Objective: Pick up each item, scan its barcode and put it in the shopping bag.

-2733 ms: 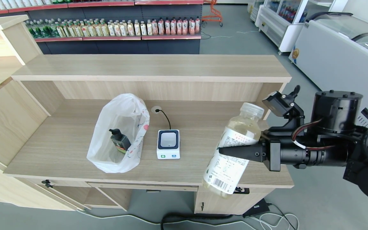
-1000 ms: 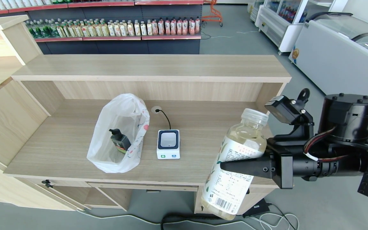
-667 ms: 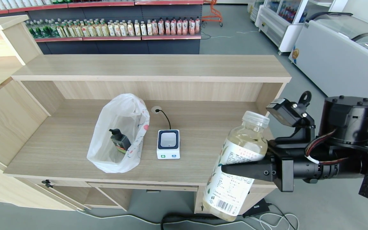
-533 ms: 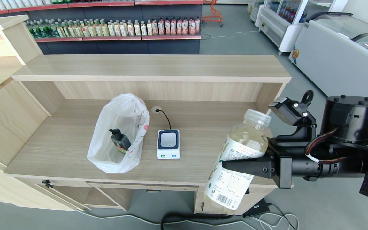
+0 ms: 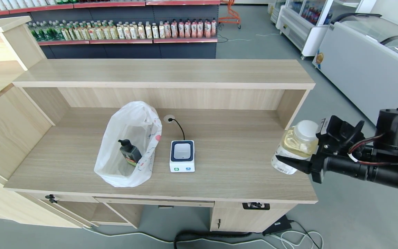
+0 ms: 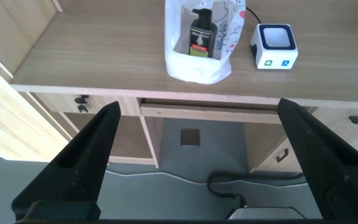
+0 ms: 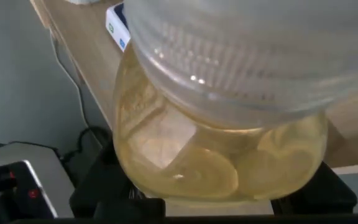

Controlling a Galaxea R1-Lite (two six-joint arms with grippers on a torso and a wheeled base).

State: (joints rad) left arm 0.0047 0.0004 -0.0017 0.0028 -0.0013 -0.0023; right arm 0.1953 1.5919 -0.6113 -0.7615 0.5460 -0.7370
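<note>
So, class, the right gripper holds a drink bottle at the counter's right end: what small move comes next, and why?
Probably carry the bottle in the right gripper leftward toward the scanner. The bottle hangs at the counter's right end, well apart from the scanner, and is not yet in the shopping bag, so scanning likely comes first.

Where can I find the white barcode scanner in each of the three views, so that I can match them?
Head view: the barcode scanner stands on the wooden counter, beside the shopping bag.
Left wrist view: on the counter, beside the same bag.
Right wrist view: one corner of it peeks past the held bottle.
Shared landmark: the wooden counter.
</note>
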